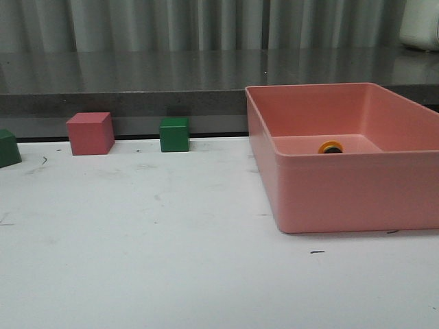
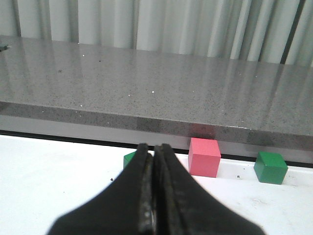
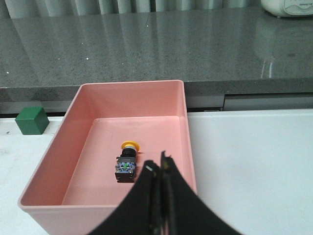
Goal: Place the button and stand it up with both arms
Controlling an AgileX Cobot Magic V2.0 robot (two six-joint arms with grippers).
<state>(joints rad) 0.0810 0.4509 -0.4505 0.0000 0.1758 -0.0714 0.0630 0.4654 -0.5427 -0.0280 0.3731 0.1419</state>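
Observation:
The button (image 3: 126, 162), yellow cap on a black-grey body, lies on its side on the floor of the pink bin (image 3: 73, 142). In the front view its yellow cap (image 1: 330, 147) and a bit of its black body show over the bin's front wall (image 1: 357, 192). My right gripper (image 3: 160, 165) is shut and empty, in front of the bin, pointing toward it. My left gripper (image 2: 153, 148) is shut and empty, over the white table, pointing at the cubes. Neither arm shows in the front view.
A pink cube (image 1: 90, 133) and a green cube (image 1: 174, 134) stand at the table's back edge, another green cube (image 1: 8, 148) at the far left. A grey counter ledge (image 1: 137, 82) runs behind the table. The pink cube (image 2: 204, 156) and green cubes (image 2: 270, 167) show ahead of the left gripper.

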